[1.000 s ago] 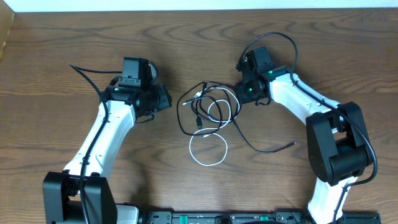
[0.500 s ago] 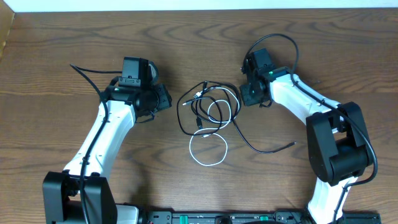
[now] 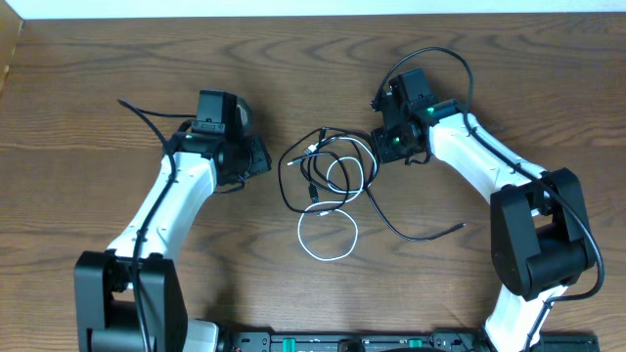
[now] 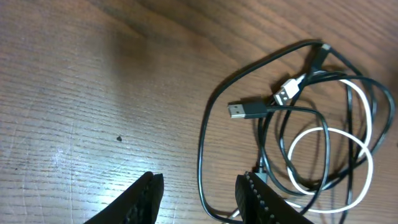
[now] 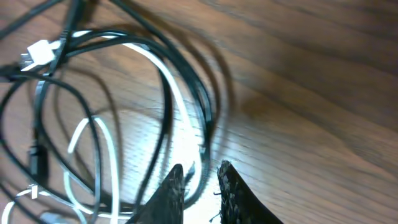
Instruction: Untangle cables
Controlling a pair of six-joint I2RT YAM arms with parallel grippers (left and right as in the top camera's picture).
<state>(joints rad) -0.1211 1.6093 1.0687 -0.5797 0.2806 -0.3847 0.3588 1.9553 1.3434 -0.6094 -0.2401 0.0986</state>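
**Cables in one knot at mid-counter; untangling barely begun.**

You have the cables (image 3: 311,184) lying in one heap on the counter (image 3: 117,225), between the two arms. The white cable (image 3: 328,258) loops out toward the arm bases, the two black cables cross it in overlapping rings, and one black tail (image 3: 430,235) trails off to the right. By my reading nothing is separated yet, so all three are left to pull apart. Your left gripper (image 4: 199,186) is spread and empty, just beside the outer black loop (image 4: 201,143). Your right gripper (image 5: 200,180) shows only a slim gap with strands running into it. You cannot tell whether it pinches them.
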